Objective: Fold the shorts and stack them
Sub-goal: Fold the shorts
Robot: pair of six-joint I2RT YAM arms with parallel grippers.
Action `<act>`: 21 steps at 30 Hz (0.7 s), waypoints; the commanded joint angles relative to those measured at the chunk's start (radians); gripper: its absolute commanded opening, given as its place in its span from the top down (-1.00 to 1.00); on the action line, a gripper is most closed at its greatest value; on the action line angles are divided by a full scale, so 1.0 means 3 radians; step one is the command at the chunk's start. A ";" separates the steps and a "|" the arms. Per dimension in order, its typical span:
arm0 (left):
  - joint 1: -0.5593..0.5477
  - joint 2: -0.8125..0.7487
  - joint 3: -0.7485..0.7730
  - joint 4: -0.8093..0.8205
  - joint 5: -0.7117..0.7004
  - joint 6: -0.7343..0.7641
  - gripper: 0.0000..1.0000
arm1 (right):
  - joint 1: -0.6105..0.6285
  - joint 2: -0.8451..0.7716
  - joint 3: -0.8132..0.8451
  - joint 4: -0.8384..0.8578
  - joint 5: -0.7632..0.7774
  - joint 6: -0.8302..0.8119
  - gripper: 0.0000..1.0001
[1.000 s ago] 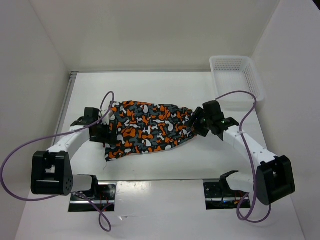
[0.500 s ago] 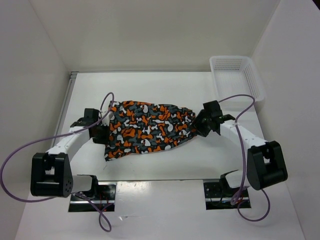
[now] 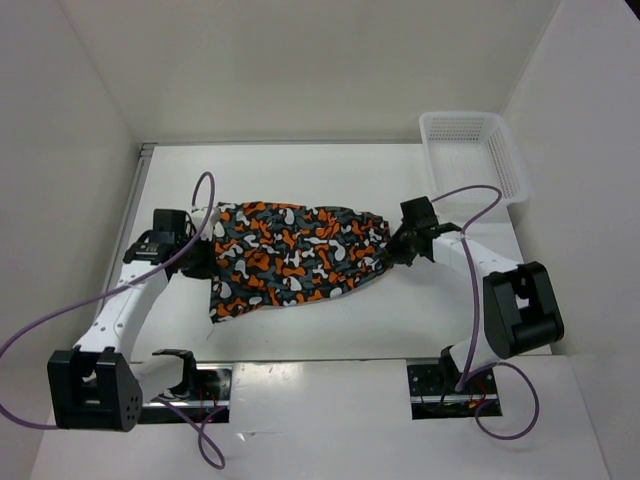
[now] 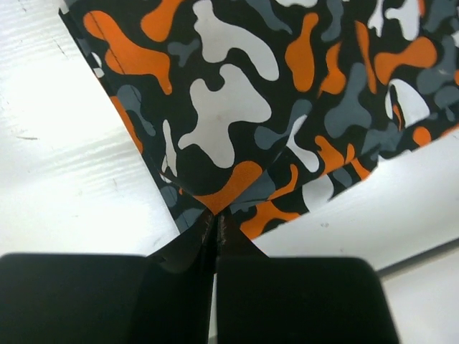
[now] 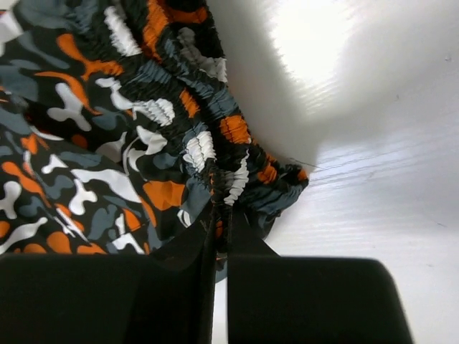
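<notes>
White counter (image 3: 330, 330), walled booth. Shorts (image 3: 295, 262) spread flat at centre, btwn arms. Left pincer (image 3: 204, 264) pinched shut on left edge, right pincer (image 3: 394, 250) on waistband. Likely fold step, pre-lift. Needs synced raise next w/o slipping.

The shorts (image 3: 295, 262) are soft matt cloth, puckered at the waistband. The table (image 3: 400, 180) is smooth, white, faintly glossy. The basket (image 3: 429, 150) is white plastic mesh. My left fingers (image 4: 107, 301) are matt black.

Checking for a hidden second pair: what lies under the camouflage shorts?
At the edges of the orange-and-grey camouflage cloth shorts, only the white table shows beneath. The cloth covers whatever is under its middle.
</notes>
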 commanded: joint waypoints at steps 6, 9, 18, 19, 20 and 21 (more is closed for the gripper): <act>0.0016 -0.0649 0.0378 -0.0730 0.0427 0.0012 1.00 | -0.0009 -0.0572 0.0422 -0.0213 0.0051 -0.0092 1.00; 0.0016 -0.0884 0.0200 -0.0889 0.0636 0.0012 1.00 | -0.0009 -0.0751 0.0423 -0.0377 0.0016 -0.0123 1.00; -0.0015 -0.1584 -0.0558 -0.1201 0.0520 0.0012 1.00 | -0.0039 -0.1201 -0.0154 -0.0633 -0.0015 0.0071 1.00; -0.0015 -0.1585 -0.0593 -0.1232 0.0489 0.0012 1.00 | -0.0039 -0.1202 -0.0185 -0.0633 -0.0051 0.0102 1.00; -0.0015 -0.1615 -0.0594 -0.1197 0.0489 0.0012 0.80 | -0.0039 -0.1202 -0.0216 -0.0633 -0.0051 0.0102 0.91; -0.0045 -0.1616 -0.0629 -0.1166 0.0489 0.0012 -0.16 | -0.0039 -0.1202 -0.0252 -0.0633 -0.0051 0.0102 0.76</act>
